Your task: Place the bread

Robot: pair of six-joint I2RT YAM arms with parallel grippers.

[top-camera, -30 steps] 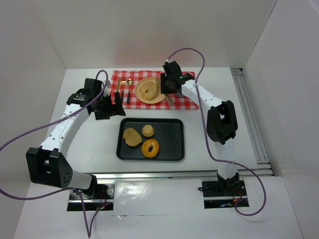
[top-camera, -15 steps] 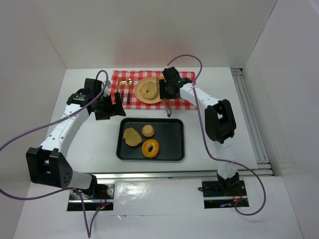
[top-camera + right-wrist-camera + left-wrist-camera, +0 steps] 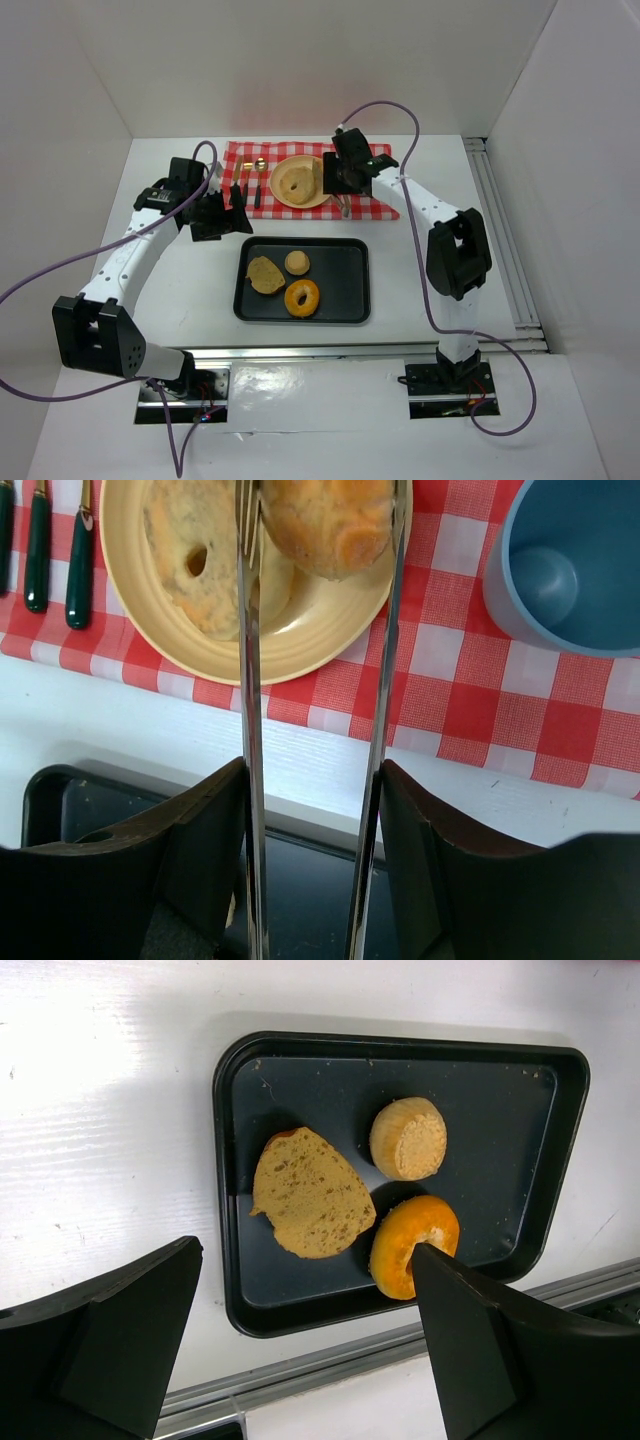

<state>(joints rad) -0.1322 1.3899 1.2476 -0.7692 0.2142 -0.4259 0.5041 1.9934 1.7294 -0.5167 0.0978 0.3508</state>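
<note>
The right gripper (image 3: 312, 780) is closed on a pair of long metal tongs (image 3: 247, 680), one finger pressed against the outside of each arm. It holds nothing else directly. Between the tong tips sits the task's thing, a rounded golden bread roll (image 3: 325, 520). It is over the right half of the round yellow plate (image 3: 290, 655) and just beside a pale bagel (image 3: 195, 560) lying there. Whether the roll already rests on the plate I cannot tell.

The left gripper (image 3: 305, 1250) hangs wide open and empty above the black rectangular tray (image 3: 225, 1160).

The risks, as I judge them:
- If the squeeze goes slack while the roll is off-centre, it could tip against the bagel and run over the plate's right rim onto the red-and-white checked cloth (image 3: 480, 720).
- The tongs are held only by side pressure, so they might slip or twist in the fingers.
- A tip could drag the bagel on withdrawal.

Room is tight sideways. A blue cup (image 3: 570, 570) stands near the plate's right rim and dark-handled cutlery (image 3: 40, 550) lies near its left. The tray's far edge lies close to the cloth's near edge. Straight up looks the freest way out.
</note>
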